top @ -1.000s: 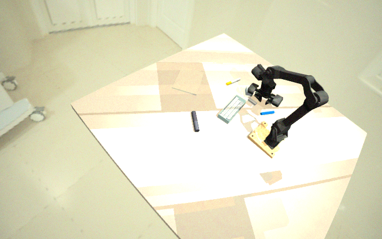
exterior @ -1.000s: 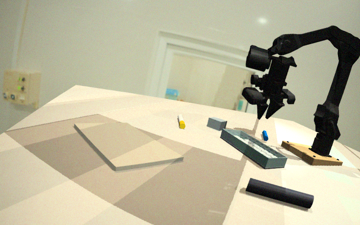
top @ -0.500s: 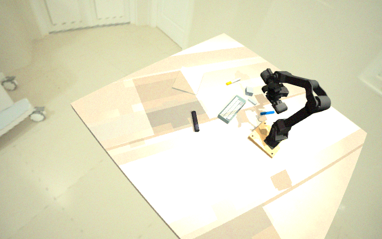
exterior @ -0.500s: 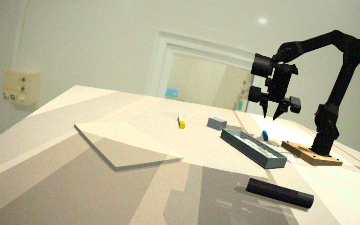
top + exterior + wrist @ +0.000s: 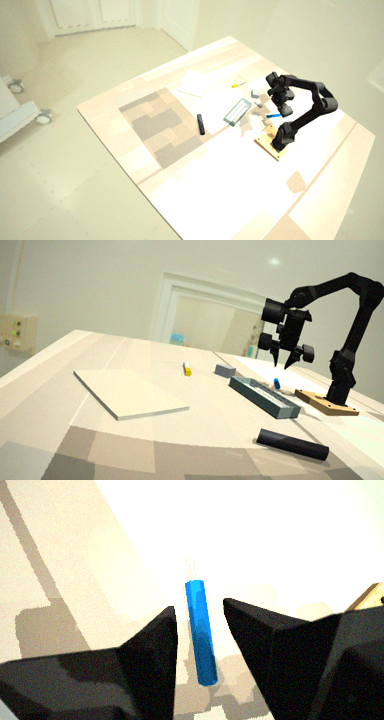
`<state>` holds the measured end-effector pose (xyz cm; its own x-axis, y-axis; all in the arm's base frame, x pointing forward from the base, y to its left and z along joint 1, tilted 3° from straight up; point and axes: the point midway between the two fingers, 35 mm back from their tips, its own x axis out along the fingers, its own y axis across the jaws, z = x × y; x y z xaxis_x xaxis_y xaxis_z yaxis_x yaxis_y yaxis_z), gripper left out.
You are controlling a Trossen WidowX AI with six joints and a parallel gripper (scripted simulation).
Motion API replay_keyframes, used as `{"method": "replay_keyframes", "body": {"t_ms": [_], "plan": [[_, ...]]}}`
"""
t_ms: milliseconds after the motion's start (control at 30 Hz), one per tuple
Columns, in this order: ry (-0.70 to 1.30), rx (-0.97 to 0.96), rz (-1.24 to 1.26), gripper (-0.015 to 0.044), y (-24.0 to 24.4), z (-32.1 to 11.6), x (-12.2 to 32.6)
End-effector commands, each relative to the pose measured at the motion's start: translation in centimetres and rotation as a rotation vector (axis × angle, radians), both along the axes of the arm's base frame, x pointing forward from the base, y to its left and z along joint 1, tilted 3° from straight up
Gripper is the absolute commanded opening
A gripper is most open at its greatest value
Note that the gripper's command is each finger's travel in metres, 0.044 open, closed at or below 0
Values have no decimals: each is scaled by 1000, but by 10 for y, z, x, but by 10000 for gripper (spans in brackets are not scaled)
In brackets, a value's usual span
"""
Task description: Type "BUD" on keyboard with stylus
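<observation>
Claw [image 5: 276, 105] [image 5: 280, 367] [image 5: 199, 608] parted, empty, above blue stylus [image 5: 273, 115] [image 5: 276, 383] [image 5: 201, 632] at wrist-frame centre; descending off-centre could make one finger knock it, likely spoiling the grip.

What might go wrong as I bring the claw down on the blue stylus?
The open claw hangs above the stylus, which lies slightly slanted between the fingers in the wrist view: closing might twist it. It lies flat on the desk, so descending too far may jam the fingertips against the wood.
</observation>
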<state>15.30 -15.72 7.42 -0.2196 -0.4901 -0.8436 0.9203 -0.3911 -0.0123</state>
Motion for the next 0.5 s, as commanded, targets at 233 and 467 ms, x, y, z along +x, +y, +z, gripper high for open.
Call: {"method": "replay_keyframes", "body": {"t_ms": [233,467], "plan": [[4,-3,-5,150,0,-10,-2],[4,-3,-5,150,0,-15,-3]]}}
